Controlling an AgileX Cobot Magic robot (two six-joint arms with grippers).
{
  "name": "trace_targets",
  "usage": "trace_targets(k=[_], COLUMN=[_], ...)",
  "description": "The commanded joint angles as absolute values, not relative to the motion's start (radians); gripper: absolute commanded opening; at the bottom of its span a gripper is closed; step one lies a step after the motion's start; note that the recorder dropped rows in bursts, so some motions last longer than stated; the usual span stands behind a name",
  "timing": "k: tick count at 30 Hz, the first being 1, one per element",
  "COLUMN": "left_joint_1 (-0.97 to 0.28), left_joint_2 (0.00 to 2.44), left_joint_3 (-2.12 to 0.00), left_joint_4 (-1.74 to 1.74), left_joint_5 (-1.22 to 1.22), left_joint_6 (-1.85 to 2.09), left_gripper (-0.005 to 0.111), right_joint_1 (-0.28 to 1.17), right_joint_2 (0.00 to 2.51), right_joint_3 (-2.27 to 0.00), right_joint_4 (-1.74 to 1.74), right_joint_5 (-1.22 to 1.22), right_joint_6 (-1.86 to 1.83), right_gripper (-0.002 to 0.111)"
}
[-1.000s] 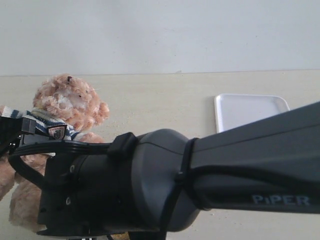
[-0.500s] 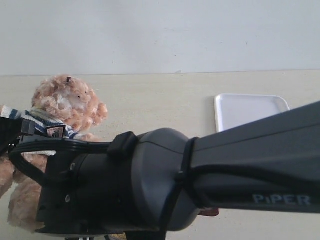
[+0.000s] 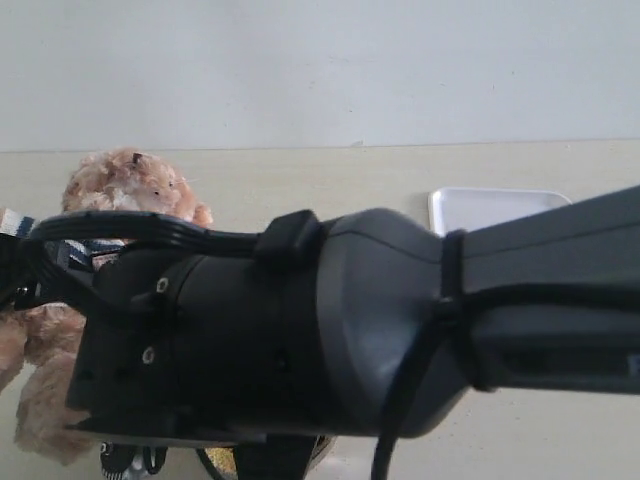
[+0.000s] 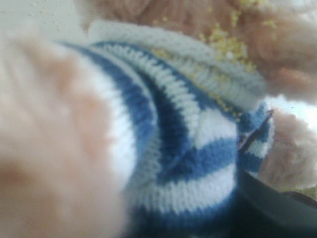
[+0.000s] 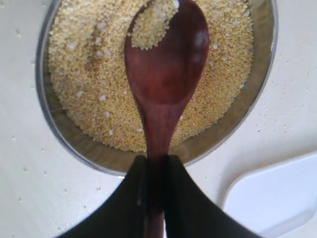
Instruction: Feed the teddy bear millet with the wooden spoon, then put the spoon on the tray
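Teddy bear (image 3: pixel 120 190): one, at the left. Wooden spoon (image 5: pixel 166 74): one, handle clamped in right gripper (image 5: pixel 156 161), poised over bowl (image 5: pixel 81 148), one, full of millet (image 5: pixel 89 64). Tray (image 5: pixel 277 193): one, near bowl. Left gripper (image 4: pixel 277 208): against bear's striped shirt, spread cannot be told.

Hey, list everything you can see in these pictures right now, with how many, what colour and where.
teddy bear: one, light brown, blue-and-white striped shirt, left side of table
millet: yellow, fills the bowl; a little in the spoon; grains on the bear's collar
bowl: one, metal, on table near tray
wooden spoon: one, dark reddish-brown, over the bowl
tray: one, white, right side, partly behind arm
table: one, beige
right arm: one, black, fills foreground
right gripper: black, shut on spoon handle
left gripper: black, against bear's shirt, grip unclear
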State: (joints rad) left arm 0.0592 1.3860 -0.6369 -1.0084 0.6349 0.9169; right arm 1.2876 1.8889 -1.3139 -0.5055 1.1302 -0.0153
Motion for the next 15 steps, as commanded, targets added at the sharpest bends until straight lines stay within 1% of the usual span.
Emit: trace_targets(k=[1, 9, 11, 15], left_joint_1=[0.06, 0.06, 0.06, 0.06], left_joint_2=[1.386, 1.386, 1.386, 1.386], left_joint_3=[-0.642, -0.642, -0.642, -0.642], left_joint_4=[-1.012, -1.007, -1.007, -1.007], left_joint_5=[0.629, 0.617, 0.617, 0.617], left_joint_6=[0.921, 0.921, 0.921, 0.921], left_gripper=[0.005, 0.005, 0.005, 0.005], right_joint_1=[1.285, 1.27, 1.241, 1.135], right_joint_2=[1.846, 1.774, 1.756, 1.718], right_joint_3=[-1.317, -1.317, -1.317, -1.317], right_joint_4=[-0.505, -0.49, -0.455, -0.224], right_joint_5=[1.133, 1.14, 1.14, 1.14], right_joint_6=[0.0, -0.008, -0.02, -0.153], right_gripper=[0.0, 0.0, 0.0, 0.0])
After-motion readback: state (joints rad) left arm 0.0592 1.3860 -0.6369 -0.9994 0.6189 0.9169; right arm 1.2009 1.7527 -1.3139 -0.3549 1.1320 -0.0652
